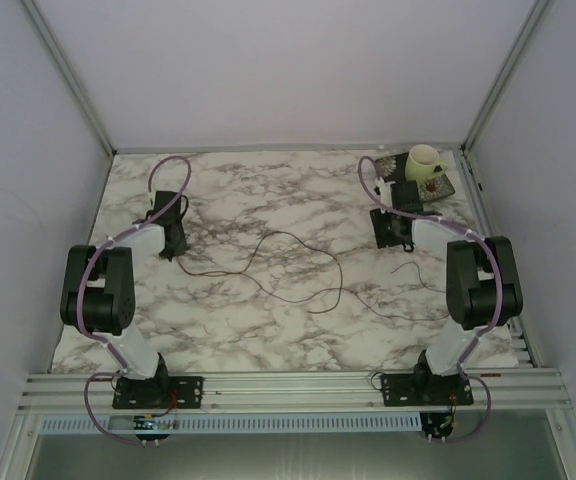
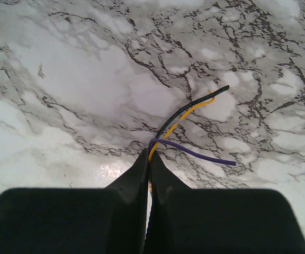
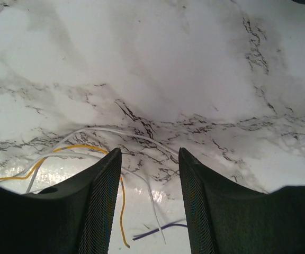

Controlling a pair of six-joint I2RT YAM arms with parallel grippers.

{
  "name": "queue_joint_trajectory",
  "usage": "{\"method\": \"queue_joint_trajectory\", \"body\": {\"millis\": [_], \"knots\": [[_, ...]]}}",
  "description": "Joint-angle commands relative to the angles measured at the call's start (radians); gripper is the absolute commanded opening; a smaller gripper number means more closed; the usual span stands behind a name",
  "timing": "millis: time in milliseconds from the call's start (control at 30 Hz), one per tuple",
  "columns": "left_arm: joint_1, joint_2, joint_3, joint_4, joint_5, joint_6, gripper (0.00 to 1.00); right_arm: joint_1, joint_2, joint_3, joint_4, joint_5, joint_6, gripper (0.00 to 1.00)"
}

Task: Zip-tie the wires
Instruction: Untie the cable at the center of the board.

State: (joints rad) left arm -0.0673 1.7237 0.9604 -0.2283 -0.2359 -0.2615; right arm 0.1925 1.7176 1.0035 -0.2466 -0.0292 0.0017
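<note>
The wires [image 1: 339,280] are thin dark strands looping across the marble table [image 1: 268,190] between the two arms. My left gripper [image 1: 171,250] is shut on one end of them. In the left wrist view, black, yellow and purple wire ends [image 2: 192,109] stick out past the closed left gripper [image 2: 150,153]. My right gripper [image 1: 396,240] hangs low over the other end with its jaws apart. In the right wrist view, yellow [image 3: 122,211], white [image 3: 153,203] and purple [image 3: 158,231] wire ends lie on the table between the fingers of the right gripper [image 3: 149,153], unclamped.
A pale cup [image 1: 425,162] on a patterned saucer [image 1: 440,187] stands at the back right corner, just behind the right gripper. Grey walls close in the table on three sides. An aluminium rail [image 1: 288,385] carries both arm bases along the near edge.
</note>
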Motion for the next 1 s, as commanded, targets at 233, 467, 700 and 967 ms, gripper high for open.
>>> {"method": "queue_joint_trajectory", "body": {"millis": [233, 467, 700, 967], "knots": [[0.012, 0.075, -0.060, -0.154, 0.029, 0.013, 0.00, 0.024, -0.060, 0.049, -0.004, 0.007, -0.006, 0.47], [0.012, 0.082, -0.059, -0.152, 0.035, 0.013, 0.00, 0.022, -0.112, 0.052, -0.081, -0.041, -0.052, 0.47], [0.012, 0.085, -0.059, -0.151, 0.045, 0.013, 0.00, 0.023, -0.083, 0.028, -0.095, -0.088, -0.077, 0.39], [0.012, 0.085, -0.063, -0.149, 0.054, 0.013, 0.00, 0.022, -0.016, 0.039, -0.075, -0.114, -0.089, 0.31]]}}
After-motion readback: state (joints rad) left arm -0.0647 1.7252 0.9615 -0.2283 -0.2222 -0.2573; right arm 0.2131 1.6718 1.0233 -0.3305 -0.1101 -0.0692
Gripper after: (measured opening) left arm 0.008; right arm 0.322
